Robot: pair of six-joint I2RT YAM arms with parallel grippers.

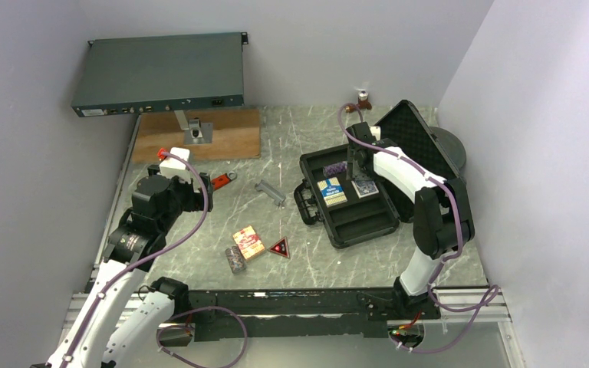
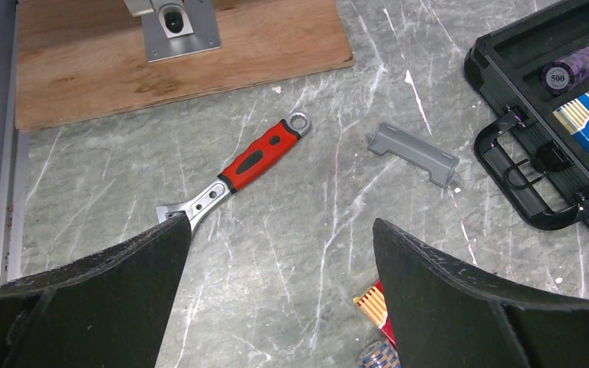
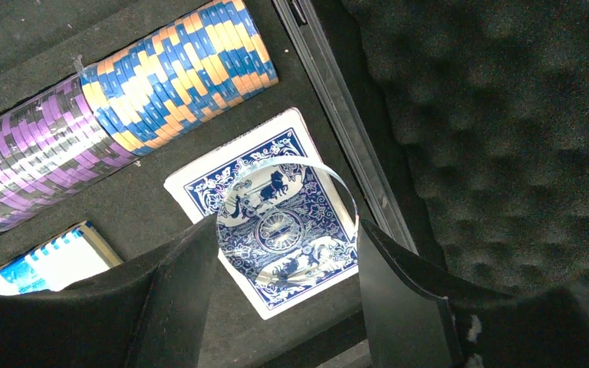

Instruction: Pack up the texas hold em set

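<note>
Right gripper (image 3: 287,230) is down inside the open black case (image 1: 353,230), fingers clamped on a clear round disc (image 3: 280,184) whose edges meet both fingers. The disc hangs directly over a blue-backed deck (image 3: 272,142) lying flat in a case compartment beside the foam-lined lid (image 3: 506,115); whether the disc touches the deck cannot be told. Just beyond the deck a row of blue-and-yellow chips (image 3: 184,69) lies on its side, end to end with a row of purple chips (image 3: 31,169). A boxed deck (image 3: 38,264) sits in the same compartment. Left gripper (image 2: 280,230) hovers over bare tabletop (image 2: 314,176) well apart from the case, fingers spread wide with nothing between them. Ahead of it lies a red-handled wrench (image 2: 257,157) and a grey plastic clip (image 2: 414,152), the case handle (image 2: 537,184) further right. Still loose on the table near its front edge: a red card box (image 1: 248,241), a short chip stack (image 1: 235,259) touching it, and a red triangular piece (image 1: 280,248) just beside.
</note>
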